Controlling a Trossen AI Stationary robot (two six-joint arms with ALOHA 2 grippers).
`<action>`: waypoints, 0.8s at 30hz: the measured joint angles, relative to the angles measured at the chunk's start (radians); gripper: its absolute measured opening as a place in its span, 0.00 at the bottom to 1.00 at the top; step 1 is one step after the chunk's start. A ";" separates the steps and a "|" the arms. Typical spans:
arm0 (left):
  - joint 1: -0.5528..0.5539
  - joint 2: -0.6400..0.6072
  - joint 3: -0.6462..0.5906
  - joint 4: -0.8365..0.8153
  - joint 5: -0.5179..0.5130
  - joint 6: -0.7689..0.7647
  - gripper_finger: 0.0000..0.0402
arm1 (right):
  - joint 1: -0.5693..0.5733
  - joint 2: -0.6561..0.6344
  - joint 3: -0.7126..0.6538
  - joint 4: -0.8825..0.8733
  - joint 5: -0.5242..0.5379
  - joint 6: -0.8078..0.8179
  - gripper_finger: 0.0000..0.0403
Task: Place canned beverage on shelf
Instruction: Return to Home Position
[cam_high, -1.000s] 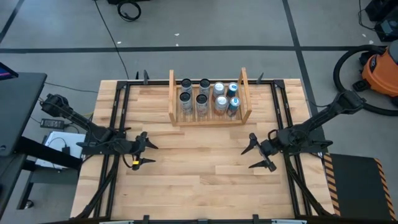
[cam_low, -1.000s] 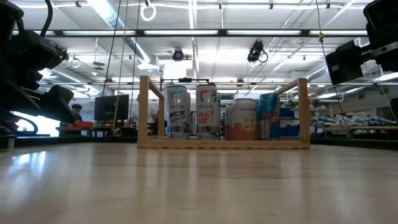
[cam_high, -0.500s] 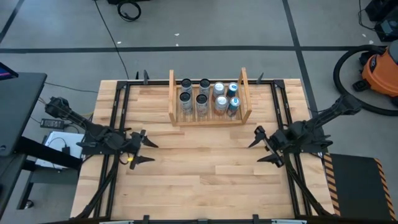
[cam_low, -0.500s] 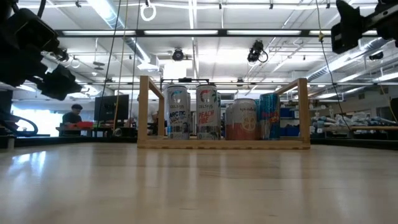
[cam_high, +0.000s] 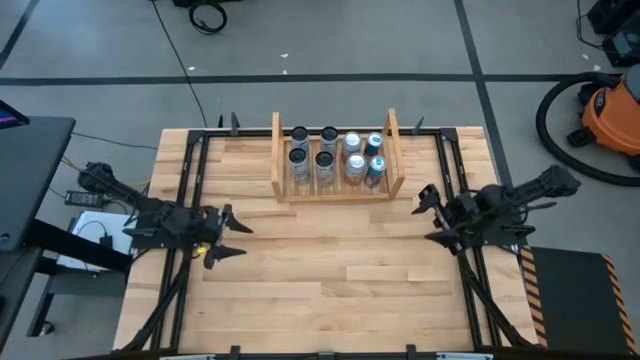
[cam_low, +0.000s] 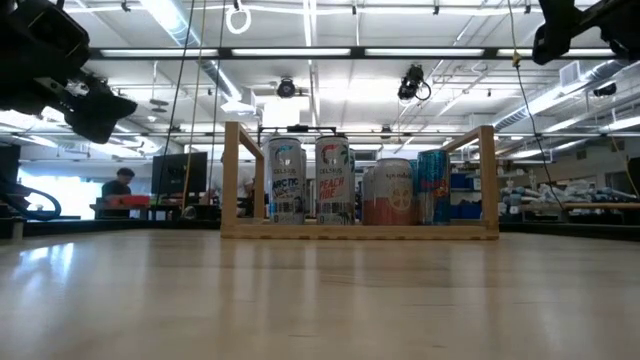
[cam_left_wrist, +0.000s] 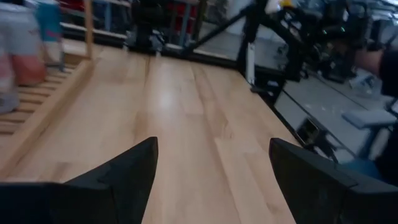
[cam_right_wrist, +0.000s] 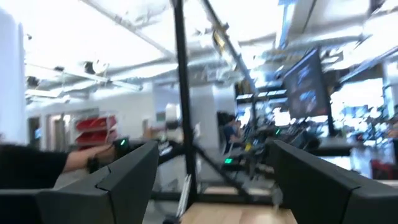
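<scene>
The wooden shelf (cam_high: 339, 194) stands at the far middle of the pale plank bench (cam_high: 330, 280). It holds eight canned beverages (cam_high: 323, 160) upright in two rows between its side boards. The left tool (cam_high: 238, 238) hangs released, fingers spread, over the bench's left side. The right tool (cam_high: 422, 218) gapes over the right side. Both are well apart from the shelf. Grey floor (cam_high: 380, 40) with dark lines surrounds the bench, with an orange vacuum (cam_high: 612, 108) at far right. Strip lights (cam_low: 300, 52) run overhead.

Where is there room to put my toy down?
The wide bare table in front of the shelf, between the left tool and right tool, is free. Strips outside each shelf side board too. Inside the shelf it's crowded with cans.
</scene>
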 joint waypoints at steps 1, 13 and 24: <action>0.012 -0.010 0.000 0.000 0.000 0.000 0.77 | -0.013 -0.017 0.000 0.001 0.000 0.000 0.79; 0.227 -0.076 0.000 -0.002 -0.002 0.001 0.77 | -0.153 -0.145 0.000 0.000 0.000 0.000 0.79; 0.331 -0.169 0.000 0.000 -0.003 0.000 0.77 | -0.243 -0.237 0.000 0.000 0.000 0.000 0.79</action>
